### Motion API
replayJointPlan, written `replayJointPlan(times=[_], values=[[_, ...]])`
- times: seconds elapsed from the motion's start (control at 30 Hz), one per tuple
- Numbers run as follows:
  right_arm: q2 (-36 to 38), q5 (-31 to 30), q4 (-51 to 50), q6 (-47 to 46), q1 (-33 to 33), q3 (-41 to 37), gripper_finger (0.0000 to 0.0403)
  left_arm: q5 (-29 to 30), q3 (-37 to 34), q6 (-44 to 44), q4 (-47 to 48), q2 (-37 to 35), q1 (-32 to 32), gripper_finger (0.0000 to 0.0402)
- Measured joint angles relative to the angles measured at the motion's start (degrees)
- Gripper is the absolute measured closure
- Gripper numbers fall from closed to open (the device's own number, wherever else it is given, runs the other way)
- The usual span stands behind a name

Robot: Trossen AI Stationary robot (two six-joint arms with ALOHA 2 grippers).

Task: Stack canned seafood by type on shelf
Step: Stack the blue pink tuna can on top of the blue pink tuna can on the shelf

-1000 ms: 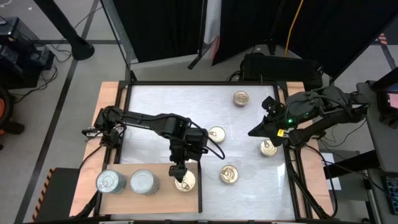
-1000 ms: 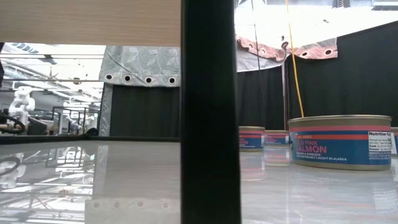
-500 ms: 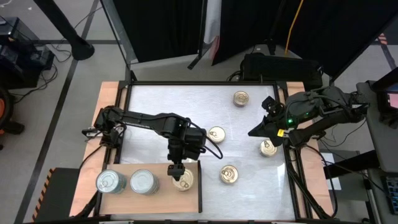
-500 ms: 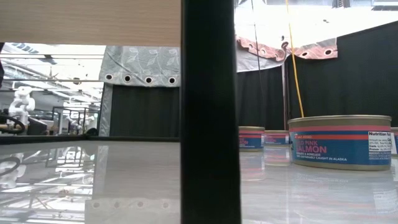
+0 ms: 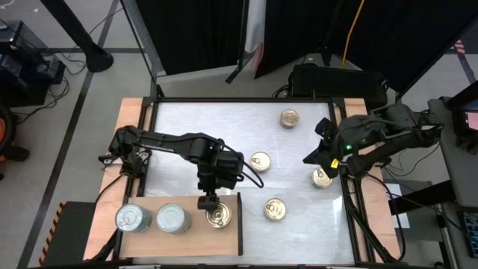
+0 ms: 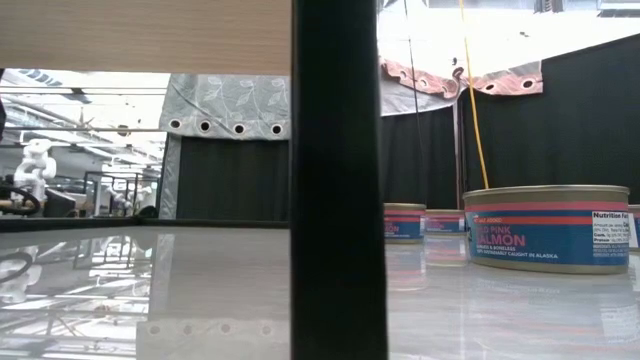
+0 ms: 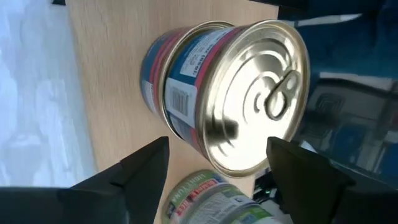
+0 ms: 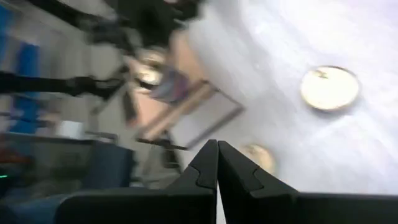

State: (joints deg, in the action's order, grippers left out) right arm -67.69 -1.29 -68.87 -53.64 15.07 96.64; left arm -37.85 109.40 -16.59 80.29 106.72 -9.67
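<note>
Tins are what I have parked on the shelf (image 5: 149, 237) so far: in the high view, lower left of the frame, the board carries a stack (image 5: 218, 217) near its right end and two more stacks, one (image 5: 172, 218) at the middle and one (image 5: 131, 218) at the left. My left wrist view shows the right-end stack (image 7: 224, 93) as two tins, one on the other. My left gripper (image 5: 206, 202) hovers just above that stack with its fingers (image 7: 146, 180) spread and nothing between them, so I judge that tin placed.

Four tins are left on the white tabletop (image 5: 194, 123): one (image 5: 289, 118) at upper centre-right, one (image 5: 260, 161) mid-frame, one (image 5: 275, 210) lower centre, and one (image 5: 322, 178) beside my right gripper (image 5: 308, 158), whose fingers are pressed together on nothing. Which type each loose tin is I can't quite read from above.
</note>
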Motion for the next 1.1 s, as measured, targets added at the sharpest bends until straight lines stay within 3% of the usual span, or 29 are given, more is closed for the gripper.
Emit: replayJointPlan(times=[0.13, 0.2, 0.37, 0.5, 0.67, 0.87, 1.1], values=[[-1.08, -7.97, -9.75, -1.03, 0.82, -0.29, 0.0403, -1.16, 1.23, -5.98, -0.05, -0.51, 1.26, 0.0145], [-1.19, -9.12, -14.67, -2.04, 1.48, -2.15, 0.0403, -0.75, 4.05, -8.61, -0.52, -0.68, 2.13, 0.0158], [0.37, -8.87, -19.37, -6.94, 0.41, -12.72, 0.0403, 11.3, 14.2, -10.5, -2.29, -3.15, 2.94, 0.0209], [3.29, -7.36, -14.97, -11.27, -1.72, -25.08, 0.0403, 26.45, 20.29, -10.23, -5.89, -4.51, 2.95, 0.0253], [7.3, 2.92, -1.38, -8.62, -7.3, -42.21, 0.0403, 38.88, 23.97, -10.55, -8.33, -6.74, 3.11, 0.028], [8.27, 5.98, 3.46, -3.32, -12.63, -55.27, 0.0403, 43.85, 24.09, -12.84, -7.33, -7.95, 4.17, 0.0281], [8.25, 7.16, 9.94, -1.16, -14.71, -58.47, 0.0403, 44.2, 24.06, -12.68, -7.3, -8.1, 3.54, 0.0281]])
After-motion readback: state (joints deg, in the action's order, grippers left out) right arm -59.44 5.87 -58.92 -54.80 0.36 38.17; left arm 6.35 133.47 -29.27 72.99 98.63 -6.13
